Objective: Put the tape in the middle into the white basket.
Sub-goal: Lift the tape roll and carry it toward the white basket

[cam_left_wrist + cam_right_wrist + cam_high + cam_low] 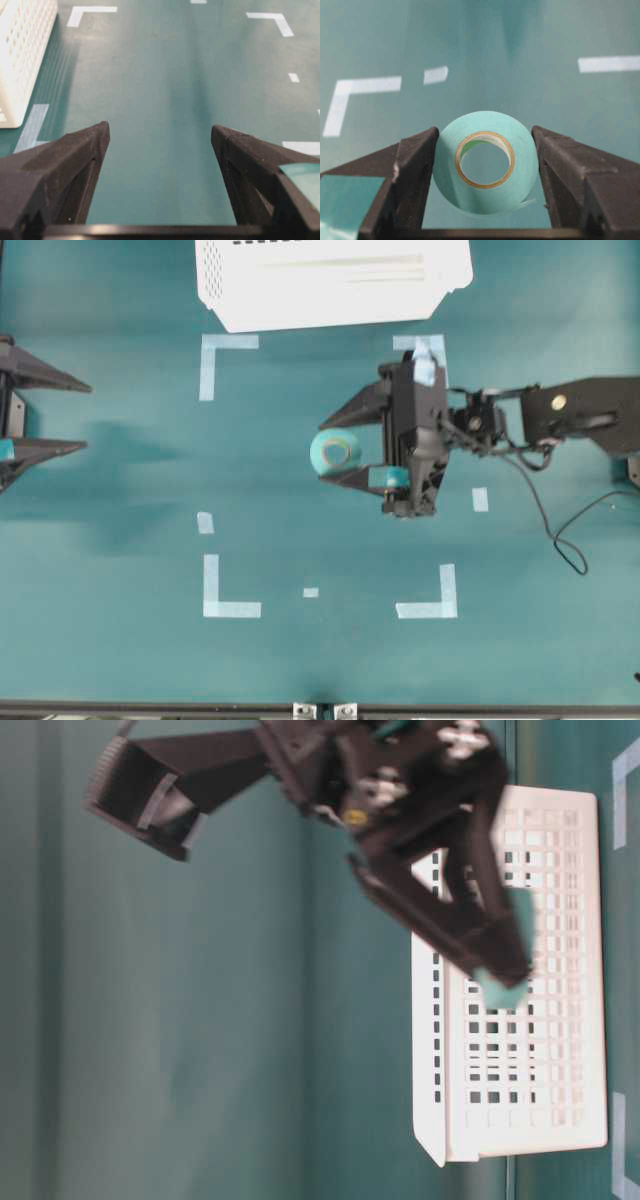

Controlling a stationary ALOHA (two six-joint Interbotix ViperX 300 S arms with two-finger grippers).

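One roll gripped: right gripper (485, 165) is clamping the tape (487, 162) between its fingers.
Left gripper (160, 150) is sitting open, holding nothing.

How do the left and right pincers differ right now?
The right pincer holds the tape between its fingers, out over the table middle; the left pincer holds nothing and sits at the table's left edge. Both have black fingers.
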